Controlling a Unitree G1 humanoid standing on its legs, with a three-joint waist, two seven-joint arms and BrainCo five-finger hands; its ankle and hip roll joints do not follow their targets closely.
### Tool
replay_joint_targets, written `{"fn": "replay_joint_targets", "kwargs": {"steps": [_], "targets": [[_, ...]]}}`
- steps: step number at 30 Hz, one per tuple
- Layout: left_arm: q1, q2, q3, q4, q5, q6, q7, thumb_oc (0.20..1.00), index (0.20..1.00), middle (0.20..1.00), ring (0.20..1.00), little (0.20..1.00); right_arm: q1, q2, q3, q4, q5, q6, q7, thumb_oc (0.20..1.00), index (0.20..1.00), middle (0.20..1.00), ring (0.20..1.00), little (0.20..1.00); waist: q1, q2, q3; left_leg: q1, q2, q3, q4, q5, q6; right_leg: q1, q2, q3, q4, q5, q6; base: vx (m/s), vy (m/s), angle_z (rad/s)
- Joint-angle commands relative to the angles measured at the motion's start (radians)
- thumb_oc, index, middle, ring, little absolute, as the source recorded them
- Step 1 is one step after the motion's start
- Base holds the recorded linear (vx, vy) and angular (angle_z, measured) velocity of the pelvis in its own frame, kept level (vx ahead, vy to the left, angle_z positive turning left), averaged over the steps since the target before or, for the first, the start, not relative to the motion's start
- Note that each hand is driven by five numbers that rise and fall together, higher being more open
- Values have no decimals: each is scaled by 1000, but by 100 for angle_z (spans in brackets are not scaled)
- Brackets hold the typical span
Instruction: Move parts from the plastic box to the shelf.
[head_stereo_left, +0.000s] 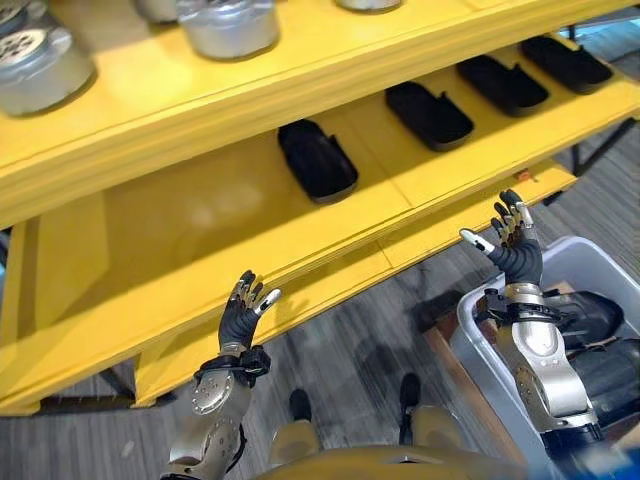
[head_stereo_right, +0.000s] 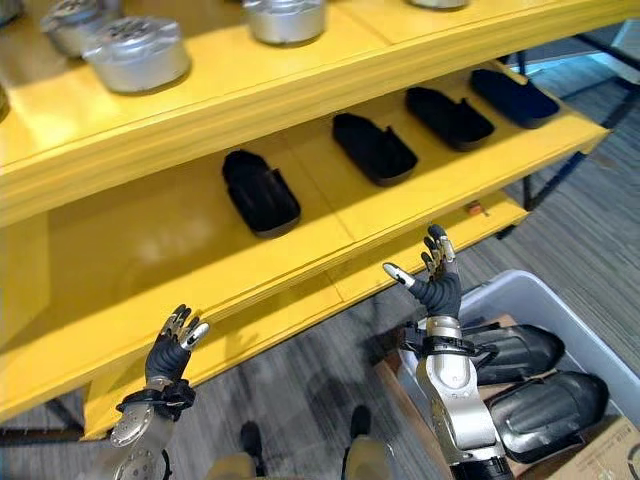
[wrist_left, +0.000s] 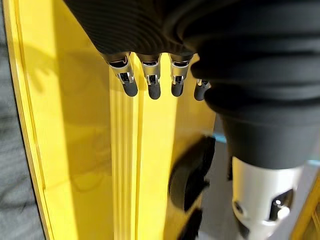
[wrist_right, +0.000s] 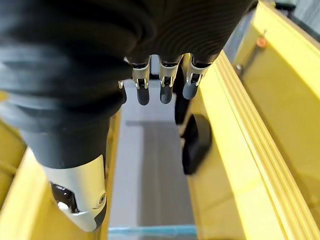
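A yellow shelf (head_stereo_left: 200, 215) with a smooth, softly glossy painted surface. Matt black parts (head_stereo_left: 317, 160) lie on it. Above sit dull silver metal cylinders (head_stereo_left: 228, 25). A pale grey plastic box (head_stereo_right: 590, 330) holds smooth, faintly shiny black parts (head_stereo_right: 540, 410). The floor (head_stereo_left: 350, 350) looks like grey wood-grain planks.

Grey wood-plank floor (head_stereo_left: 350, 350) under yellow racking; dark frame legs (head_stereo_left: 590, 150), possibly metal.

Four parts (head_stereo_right: 262, 193) lie in a row on the middle shelf (head_stereo_right: 150, 250), running toward the upper right of the frame. Round canisters (head_stereo_right: 136, 54) stand on the shelf above, upper left. The plastic box (head_stereo_right: 590, 330) sits lower right, holding two parts (head_stereo_right: 545, 410) side by side.
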Motion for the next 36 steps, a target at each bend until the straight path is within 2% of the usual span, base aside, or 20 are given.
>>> {"fn": "replay_joint_targets", "kwargs": {"steps": [1,3,4,6,8,9,10,11,12,13,14,15,18,23,31,34,36], "targets": [[-16,8,4,-5,42,-36,-13,1000,1000,1000,1000,1000,-32,-25,-24,-81,28,-76,12,1000,1000,1000,1000,1000,24,8,10,-32,125,-31,-38,242,-39,-17,52,47,162,-141,2,-89,-194,-42],[-15,1,7,0,41,-37,-12,1000,1000,1000,1000,1000,-33,-31,-23,-80,23,-76,12,1000,1000,1000,1000,1000,24,6,8,-32,129,-34,-39,254,-38,-17,64,57,153,-142,-2,-37,-188,-54],[-16,-8,11,6,35,-41,-12,1000,1000,1000,1000,1000,-34,-38,-21,-62,40,-74,12,1000,1000,1000,1000,1000,33,0,5,-47,118,-55,-11,263,-25,-10,75,75,124,-126,-8,-29,-277,-46],[-13,-10,17,3,28,-47,-16,1000,1000,1000,1000,1000,-42,-51,-14,-61,35,-72,18,1000,1000,1000,1000,1000,54,-13,6,-80,51,-139,34,253,1,13,77,95,50,-96,-7,18,-211,-47],[-1,-12,26,-6,32,-47,-21,1000,1000,1000,1000,1000,-45,-46,4,-46,63,-73,39,1000,1000,1000,1000,1000,74,-32,-3,-122,-60,-184,71,165,33,50,77,112,-42,-54,-3,90,-218,-75],[19,-13,36,-15,29,-48,-28,1000,1000,1000,1000,1000,-34,-47,8,-56,70,-67,50,1000,1000,1000,1000,1000,80,-37,1,-117,-127,-186,86,86,52,70,83,135,-74,-34,3,79,-151,-31],[19,-13,36,-15,29,-48,-28,1000,1000,1000,1000,1000,-34,-47,7,-56,70,-67,50,1000,1000,1000,1000,1000,81,-37,-2,-121,-127,-185,86,88,52,67,83,136,-76,-31,2,63,-111,-19],[28,-13,33,-16,27,-50,-29,1000,1000,1000,1000,1000,-26,-42,16,-51,83,-67,62,1000,1000,1000,1000,1000,87,-32,2,-127,-196,-207,101,44,68,81,88,151,-100,-17,3,33,-47,-34],[33,-15,32,-17,28,-51,-29,1000,1000,1000,1000,1000,-19,-41,15,-56,84,-65,67,1000,1000,1000,1000,1000,88,-29,1,-126,-228,-218,108,25,77,81,90,160,-108,-11,4,39,-44,-61],[34,-15,32,-17,28,-51,-29,1000,1000,1000,1000,1000,-18,-41,15,-57,84,-65,67,1000,1000,1000,1000,1000,88,-29,2,-125,-228,-217,110,23,77,84,90,160,-109,-12,5,46,4,-64],[39,-19,27,-15,29,-51,-32,1000,1000,1000,1000,1000,-8,-33,19,-50,94,-66,77,1000,1000,1000,1000,1000,94,-21,0,-128,-296,-267,116,5,88,84,97,178,-117,-1,5,34,11,-53],[39,-19,27,-14,29,-51,-32,1000,1000,1000,1000,1000,-7,-33,18,-50,94,-65,77,1000,1000,1000,1000,1000,94,-21,1,-128,-296,-267,118,3,88,86,97,177,-118,-3,6,40,15,-35],[42,-23,28,-24,40,-55,-36,1000,1000,1000,1000,1000,-17,-21,28,-39,86,-59,84,1000,1000,1000,1000,1000,109,-9,-8,-153,-383,-398,107,11,95,85,120,244,-133,13,10,48,32,-46],[36,-21,6,-14,34,-52,-38,1000,1000,1000,1000,1000,32,2,10,-52,106,-53,92,1000,1000,1000,1000,1000,76,-2,-47,-85,-352,-359,15,17,115,115,122,253,-170,25,17,76,89,-38],[74,-12,24,-17,30,-38,-41,1000,1000,1000,1000,1000,63,19,11,-59,132,-35,113,1000,1000,1000,1000,1000,76,-12,-59,-44,-350,-304,-5,-12,148,128,119,314,-179,48,43,23,103,-26],[72,10,31,-21,38,-35,-40,1000,1000,1000,1000,1000,59,25,14,-66,128,-28,117,1000,1000,1000,1000,1000,68,-19,-47,-51,-348,-255,-2,-25,163,77,126,366,-144,67,68,-65,154,-56],[64,21,34,-16,45,-38,-34,1000,1000,1000,1000,1000,39,31,30,-58,125,-27,117,1000,1000,1000,1000,1000,73,-22,-35,-54,-343,-229,-5,-28,169,41,133,375,-106,72,85,-108,104,-71]]}}
